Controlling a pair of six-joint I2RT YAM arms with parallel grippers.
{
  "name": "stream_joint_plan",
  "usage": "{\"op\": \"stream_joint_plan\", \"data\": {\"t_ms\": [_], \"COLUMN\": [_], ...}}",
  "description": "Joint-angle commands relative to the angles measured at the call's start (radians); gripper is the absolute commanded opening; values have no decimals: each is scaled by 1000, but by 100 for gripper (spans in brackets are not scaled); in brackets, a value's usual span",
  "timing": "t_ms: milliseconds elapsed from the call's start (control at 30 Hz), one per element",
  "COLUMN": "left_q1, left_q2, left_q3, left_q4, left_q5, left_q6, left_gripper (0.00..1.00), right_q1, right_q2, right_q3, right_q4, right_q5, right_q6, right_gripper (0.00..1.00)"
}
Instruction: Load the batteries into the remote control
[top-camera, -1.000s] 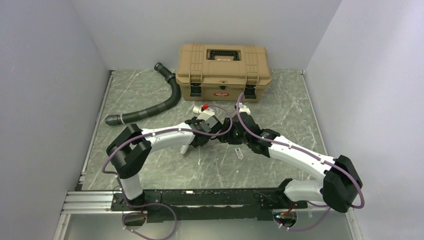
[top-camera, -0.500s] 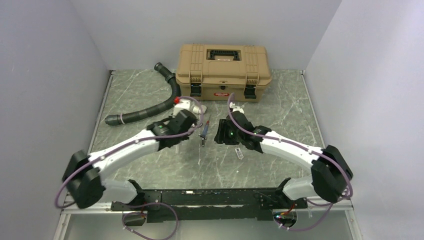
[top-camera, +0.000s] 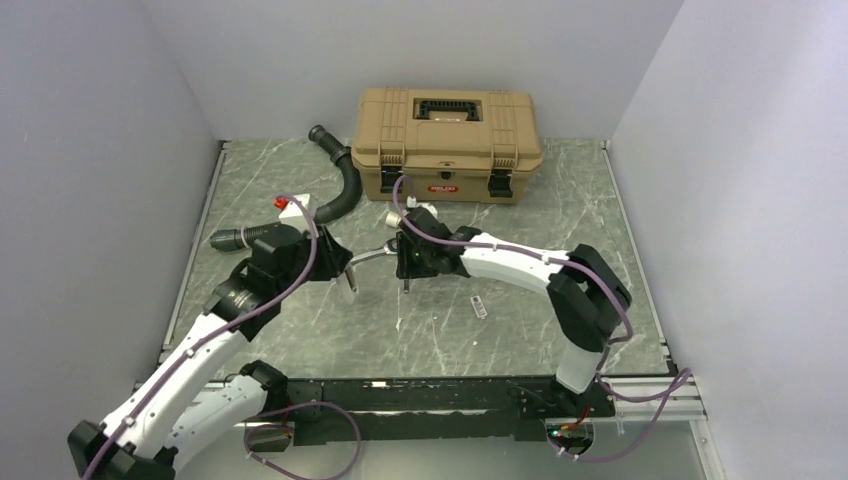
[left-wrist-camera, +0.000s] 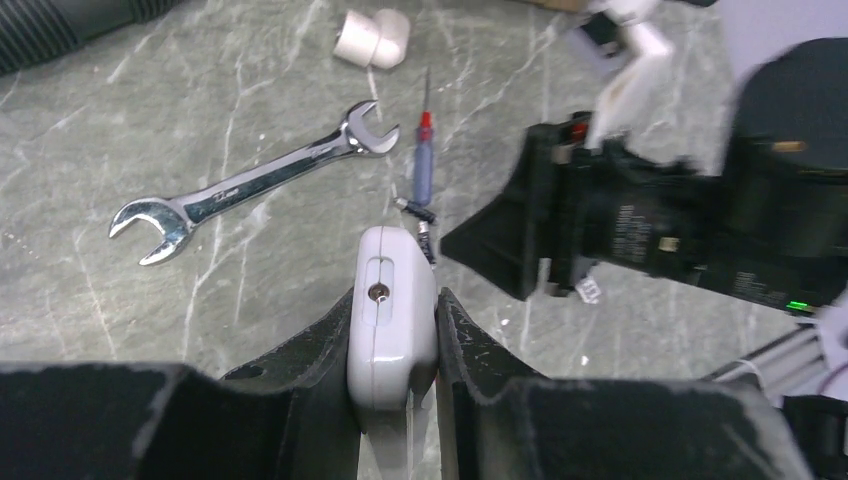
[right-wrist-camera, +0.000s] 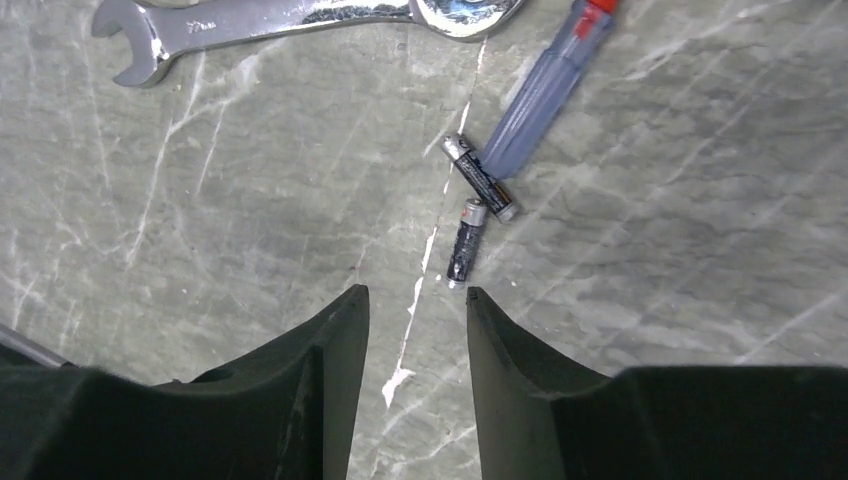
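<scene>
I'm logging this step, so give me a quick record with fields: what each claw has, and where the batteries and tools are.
left claw: shut on the remote control
right claw: open, empty, above the batteries
batteries: two, loose on the table, not yet loaded
screwdriver: lying flat, handle end against one battery
wrench: lying flat, beside the screwdriver

No legible text. Red badge (top-camera: 441, 187) on tan toolbox (top-camera: 445, 130) front: lettering too small. Wrench (right-wrist-camera: 300, 17) shank stamp, batteries (right-wrist-camera: 481, 177) print: blurred.
</scene>
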Motion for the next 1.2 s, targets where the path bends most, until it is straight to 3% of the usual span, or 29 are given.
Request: {"op": "stream_joint_plan", "data": {"t_ms": [0,167,400,1167], "left_q1": [59,96,107,110], "left_q2": [-79,-120,-130,-131], "left_q3": [0,-4,-21,-26], "left_q4": [70,47,67,64], "left_q5": [169,204,249,248], "left_q6": [-8,-8,-22,-14], "left_gripper": [0,0,0,0], "right_q1": [18,46,69,58], "right_q2": [75,166,206,269], "right_q3": [99,203,234,225], "right_q4": [-86,-168,-235,-189], "right_q5": [32,71,159,167], "right_q6": [-6,-11,11,54], "right_gripper": [41,33,30,25]}}
